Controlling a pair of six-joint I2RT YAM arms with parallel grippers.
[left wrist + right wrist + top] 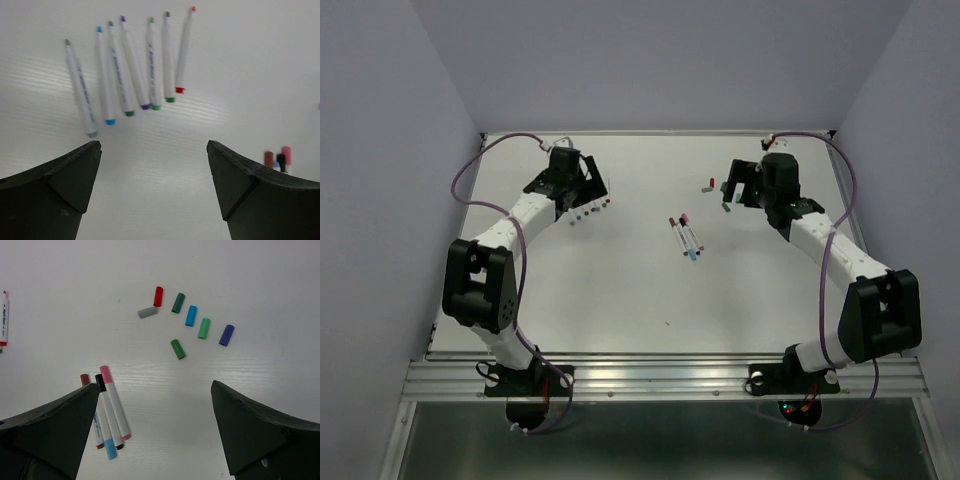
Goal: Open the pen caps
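Note:
In the left wrist view, several uncapped white pens lie side by side on the table, just beyond my left gripper. That gripper is open and holds nothing. Loose pen caps in red, grey, green, blue and purple are scattered ahead of my right gripper, which is also open with nothing between its fingers. A small bunch of capped pens lies by its left finger. From above, the left gripper hovers by the pen row, and the right gripper is near the caps.
The capped pens lie mid-table between the two arms, and the left wrist view shows them at its right edge. One uncapped red-ended pen shows at the left edge of the right wrist view. Purple cables loop beside both arms.

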